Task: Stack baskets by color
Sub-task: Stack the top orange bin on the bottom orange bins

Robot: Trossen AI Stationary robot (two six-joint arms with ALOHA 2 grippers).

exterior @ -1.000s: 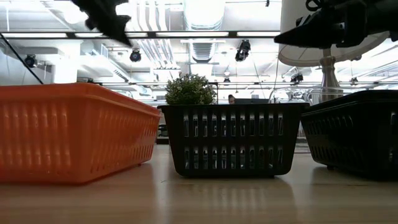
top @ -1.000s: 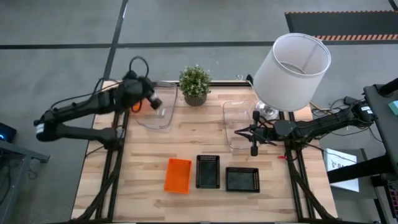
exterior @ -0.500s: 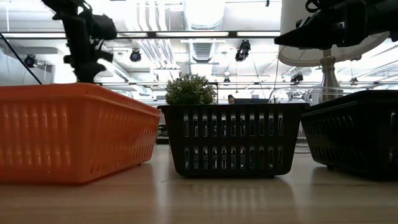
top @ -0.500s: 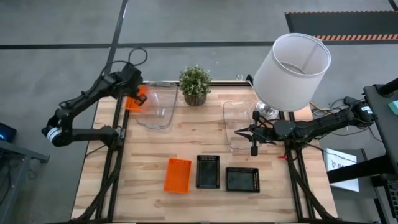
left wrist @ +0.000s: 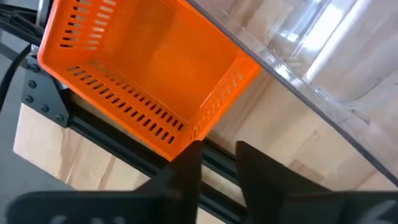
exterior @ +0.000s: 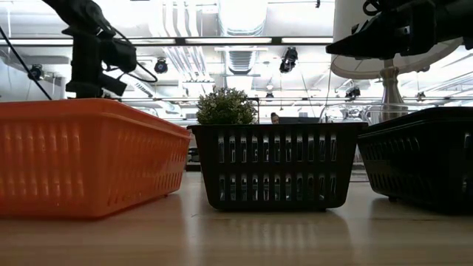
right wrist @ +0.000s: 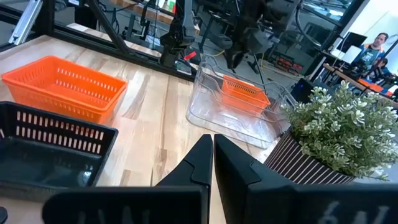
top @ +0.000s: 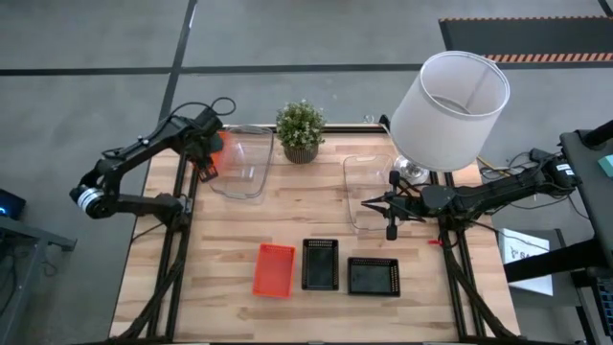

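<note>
Left gripper (top: 205,165) at the counter's (top: 316,225) far left corner, fingers slightly apart just off a red-orange basket (left wrist: 149,81).

That basket lies beside a clear basket (top: 241,163), left of the potted plant (top: 300,129). Right of the plant, the right gripper (top: 368,204), fingers together, hovers by a second clear basket (top: 359,187). Nearer than the plant: another red-orange basket (top: 274,269), then two black baskets (top: 320,264) (top: 374,276).

Bright, even overhead ceiling light; soft shadows, low view glary.
</note>
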